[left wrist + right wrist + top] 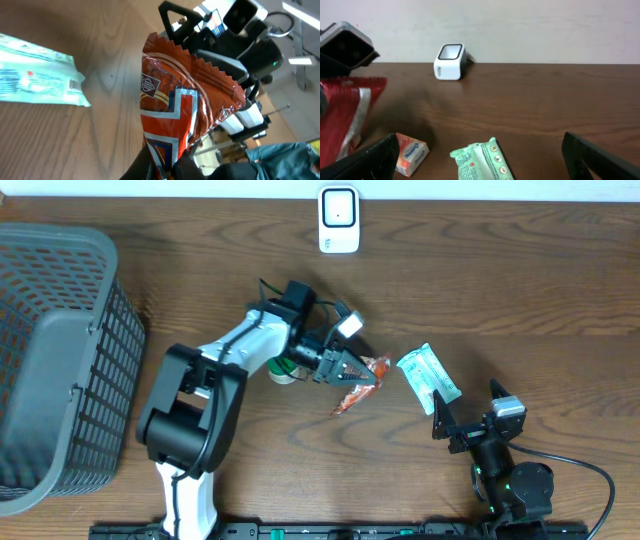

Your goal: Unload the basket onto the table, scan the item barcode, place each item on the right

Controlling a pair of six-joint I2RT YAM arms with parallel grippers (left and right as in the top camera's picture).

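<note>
My left gripper (352, 372) is shut on the lower end of a red-orange snack packet (362, 383) and holds it just above the table's middle. In the left wrist view the crinkled packet (185, 100) rises from between the closed fingers (145, 167). No barcode shows on the side I see. The white scanner (339, 220) stands at the table's far edge, also visible in the right wrist view (450, 61). My right gripper (470, 415) rests open near the front right, with nothing between its fingers (370, 160).
A pale green packet (428, 377) lies flat to the right of the held packet, just ahead of the right gripper (482, 157). A small orange-and-white box (410, 152) lies left of it. A grey mesh basket (55, 360) fills the left side.
</note>
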